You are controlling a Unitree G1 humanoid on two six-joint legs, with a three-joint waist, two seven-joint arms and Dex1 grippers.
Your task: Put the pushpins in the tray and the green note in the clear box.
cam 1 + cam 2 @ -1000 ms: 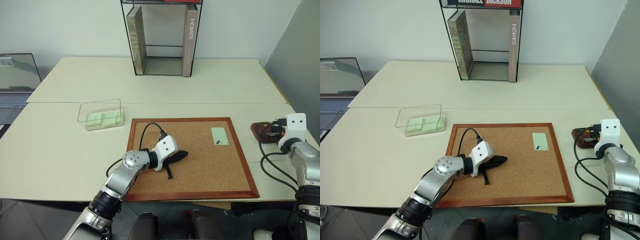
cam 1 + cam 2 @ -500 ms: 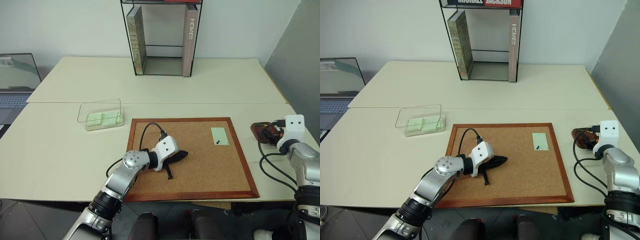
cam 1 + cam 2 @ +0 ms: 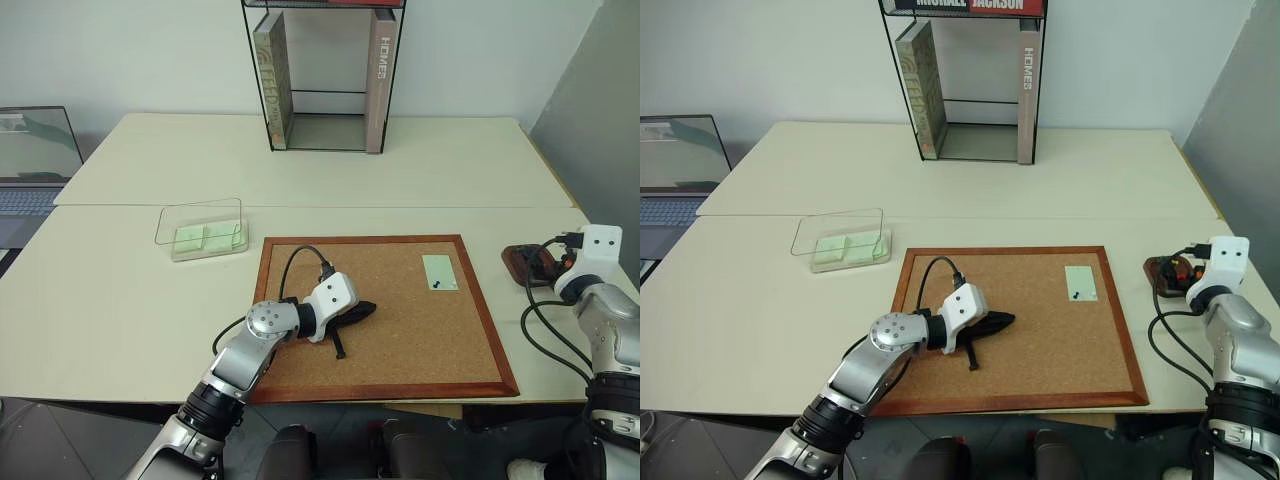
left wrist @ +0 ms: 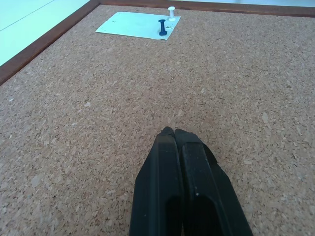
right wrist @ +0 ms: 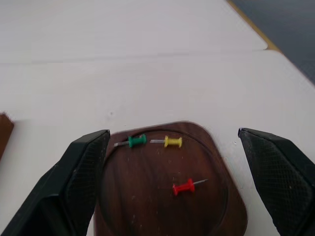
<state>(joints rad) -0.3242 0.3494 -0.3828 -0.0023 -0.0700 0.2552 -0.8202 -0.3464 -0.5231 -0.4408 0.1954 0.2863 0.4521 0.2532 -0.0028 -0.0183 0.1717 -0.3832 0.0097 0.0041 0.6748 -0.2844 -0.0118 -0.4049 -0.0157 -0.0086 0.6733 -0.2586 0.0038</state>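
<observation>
right gripper [image 5: 172,182]: fingers spread wide, nothing held, poised over small dark brown wooden tray [image 5: 147,196] | red [image 5: 184,187], yellow [image 5: 173,141], green pushpins [image 5: 136,141] seen lying in tray | left gripper [image 4: 177,135]: fingers pressed together, empty, on wood-framed corkboard [image 3: 400,330] | pale mint-green paper note [image 3: 439,271] pinned to corkboard by dark blue pushpin [image 4: 162,26] | clear plastic box [image 3: 203,230] placed well left of corkboard

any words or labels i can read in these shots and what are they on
"HOMES": upright book spine at the wire shelf's right.
"JACKSON": red book spine atop the shelf.
Leaning book's cover at the shelf's left: lettering too blurred to read.
Laptop screen: nothing readable.
</observation>
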